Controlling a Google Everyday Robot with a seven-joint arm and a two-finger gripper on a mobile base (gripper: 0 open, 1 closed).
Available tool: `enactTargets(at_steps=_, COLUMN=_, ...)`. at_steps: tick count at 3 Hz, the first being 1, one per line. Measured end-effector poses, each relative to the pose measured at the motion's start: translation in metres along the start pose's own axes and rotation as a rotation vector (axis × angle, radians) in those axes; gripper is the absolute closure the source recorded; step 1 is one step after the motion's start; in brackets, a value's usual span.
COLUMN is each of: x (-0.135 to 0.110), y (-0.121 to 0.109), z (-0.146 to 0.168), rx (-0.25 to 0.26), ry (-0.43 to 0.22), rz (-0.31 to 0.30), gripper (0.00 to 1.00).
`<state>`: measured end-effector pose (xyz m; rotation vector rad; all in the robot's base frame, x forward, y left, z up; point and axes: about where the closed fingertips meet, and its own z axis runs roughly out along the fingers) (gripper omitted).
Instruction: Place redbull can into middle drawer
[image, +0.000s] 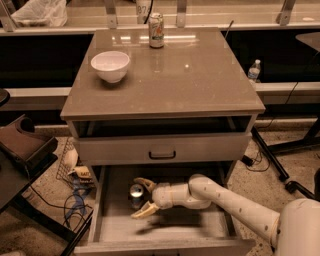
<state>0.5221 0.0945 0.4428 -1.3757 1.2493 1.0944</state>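
Observation:
The redbull can (136, 192) stands upright on the floor of the middle drawer (170, 227), near its back left; its shiny silver top faces up. The drawer is pulled out at the bottom of the cabinet. My gripper (137, 198) reaches in from the right, low inside the drawer. Its two pale fingers (145, 183) are spread apart, one behind and one in front of the can, with a gap to the can on both sides. The arm (235, 205) crosses the drawer's right half.
Above is a drawer front with a black handle (162, 154), slightly open. On the cabinet top stand a white bowl (110, 65) and a green-and-orange can (156, 30). Cables and clutter (75, 175) lie on the floor left; a water bottle (254, 70) stands at the right.

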Motion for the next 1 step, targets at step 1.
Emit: enactTargets(at_steps=1, x=-0.0001, y=0.0002, z=0.0004, rx=-0.001, ry=0.0, rz=0.0, gripper=0.0)
